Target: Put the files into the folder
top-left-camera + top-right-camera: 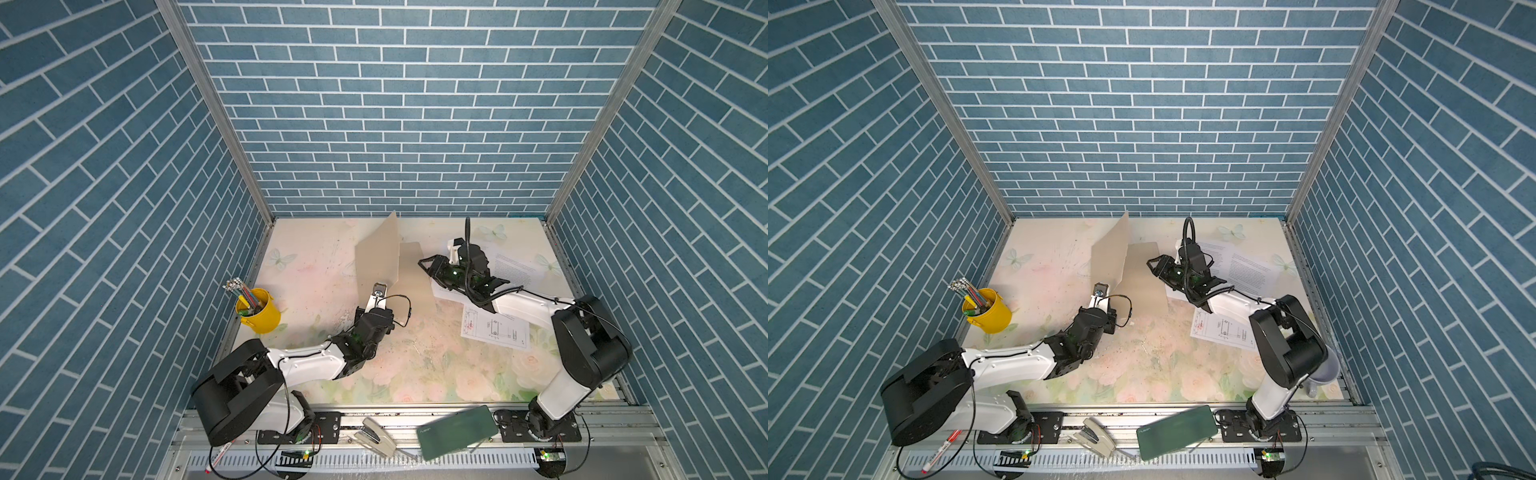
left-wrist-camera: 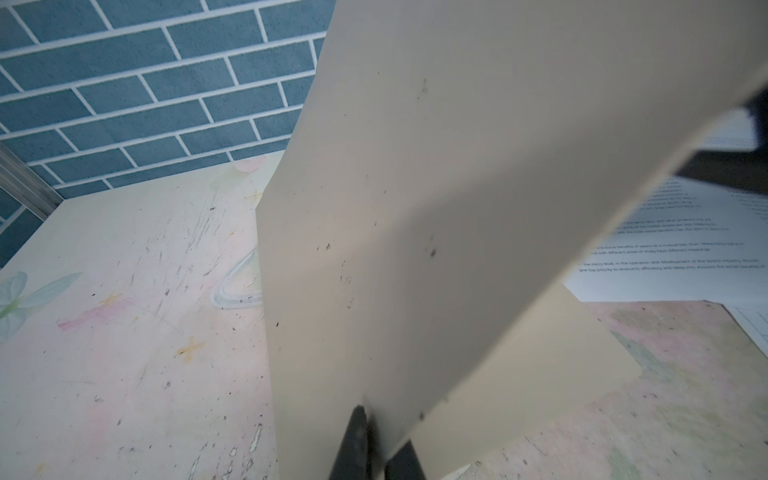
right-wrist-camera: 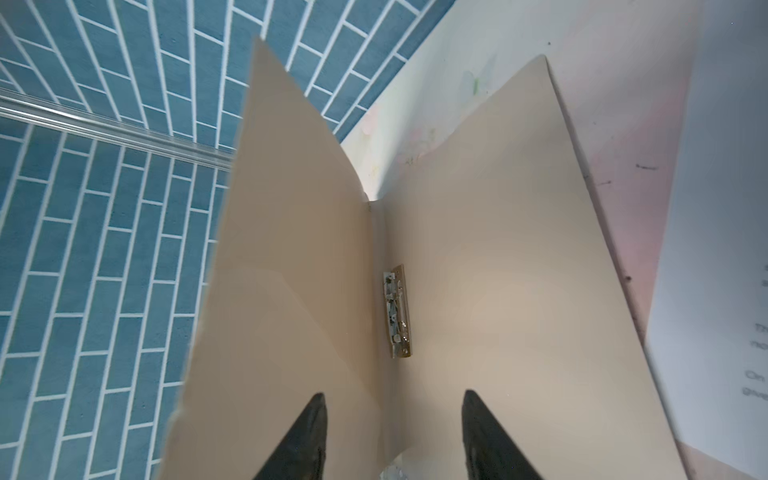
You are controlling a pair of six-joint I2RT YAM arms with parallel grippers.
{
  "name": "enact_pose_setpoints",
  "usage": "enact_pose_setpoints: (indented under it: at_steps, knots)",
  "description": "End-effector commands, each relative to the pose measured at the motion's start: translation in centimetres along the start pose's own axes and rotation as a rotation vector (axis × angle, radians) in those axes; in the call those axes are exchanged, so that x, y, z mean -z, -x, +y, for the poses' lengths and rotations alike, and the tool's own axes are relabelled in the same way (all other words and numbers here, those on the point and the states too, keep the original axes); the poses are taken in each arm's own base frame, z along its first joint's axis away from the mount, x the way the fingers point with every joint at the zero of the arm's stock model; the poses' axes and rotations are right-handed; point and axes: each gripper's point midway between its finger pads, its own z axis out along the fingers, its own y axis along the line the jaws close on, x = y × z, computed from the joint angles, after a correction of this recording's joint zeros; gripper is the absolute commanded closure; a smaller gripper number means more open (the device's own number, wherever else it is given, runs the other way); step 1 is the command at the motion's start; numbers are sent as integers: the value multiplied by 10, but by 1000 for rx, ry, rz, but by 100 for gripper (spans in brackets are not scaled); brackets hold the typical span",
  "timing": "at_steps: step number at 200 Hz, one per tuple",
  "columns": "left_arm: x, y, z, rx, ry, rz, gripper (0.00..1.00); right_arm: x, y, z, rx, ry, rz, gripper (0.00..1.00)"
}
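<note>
My left tool grips the folder by its raised cover, which hides most beyond it. My right tool stands wide, facing the clip; the files beside it are cut off.

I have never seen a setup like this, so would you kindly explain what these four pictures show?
Two robot arms stand at a flowered table. Both top views look down from one overhead camera head; the remaining two come from cameras on the wrists. The left gripper is shut on the tan folder, holding its raised cover open. The right gripper is open and empty, facing the folder's metal clip. White printed sheets lie at the right; a yellow cup of pens stands at the left.
</note>
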Motion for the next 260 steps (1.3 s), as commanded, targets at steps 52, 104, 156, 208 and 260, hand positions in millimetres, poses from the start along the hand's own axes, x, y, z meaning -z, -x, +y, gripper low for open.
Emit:
enact_pose_setpoints:
  at_steps: [52,104,156,208,260]
  knots:
    - [11,0,22,198,4,-75,87,-46,-54,-59,-58,-65,165,51]
    - [21,-10,51,306,71,-92,81,-40,-77,-110,-90,-221,204,52]
    - [30,-21,86,474,147,-116,67,-31,-90,-135,-82,-315,241,53]
    - [36,-34,116,608,243,-109,26,-31,-95,-138,-87,-316,258,53]
    - [63,-37,145,696,403,-61,7,-31,-97,-139,-91,-322,267,52]
